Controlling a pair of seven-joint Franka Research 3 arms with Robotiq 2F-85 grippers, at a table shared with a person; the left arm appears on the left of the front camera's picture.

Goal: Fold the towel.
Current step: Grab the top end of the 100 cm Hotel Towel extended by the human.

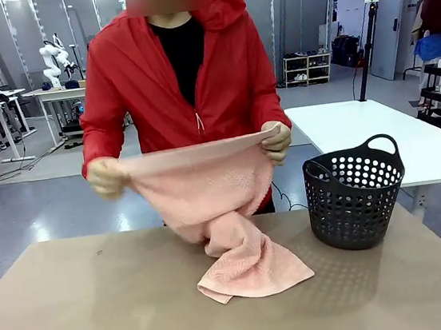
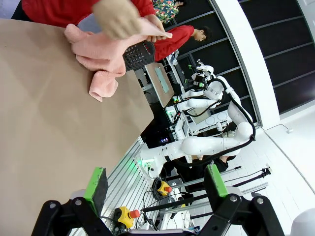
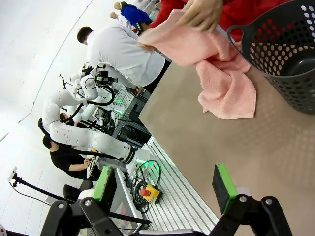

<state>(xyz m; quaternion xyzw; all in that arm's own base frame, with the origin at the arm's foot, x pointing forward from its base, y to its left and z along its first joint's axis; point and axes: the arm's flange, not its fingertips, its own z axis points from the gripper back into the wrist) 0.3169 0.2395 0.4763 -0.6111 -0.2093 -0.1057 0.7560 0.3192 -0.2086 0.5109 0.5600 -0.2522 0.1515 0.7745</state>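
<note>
Towel point(image 1: 208, 191) held up by person point(image 1: 226, 76), lower end resting on table point(image 1: 77, 311); left tool point(image 2: 155, 177) and right tool point(image 3: 164, 177) gape wide, empty.

Your left gripper point(image 2: 156, 181) and right gripper point(image 3: 165, 181) had black bodies, round screw heads and green pads point(image 2: 97, 182). The person point(image 1: 232, 91) facing you wore a long-sleeved red zipped jacket point(image 1: 122, 80) over a black top point(image 1: 183, 53).

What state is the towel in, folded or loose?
Loose, not folded. The towel hangs bunched between the person's right hand and left hand, top edge pulled taut, lower end crumpled on the table.
</note>
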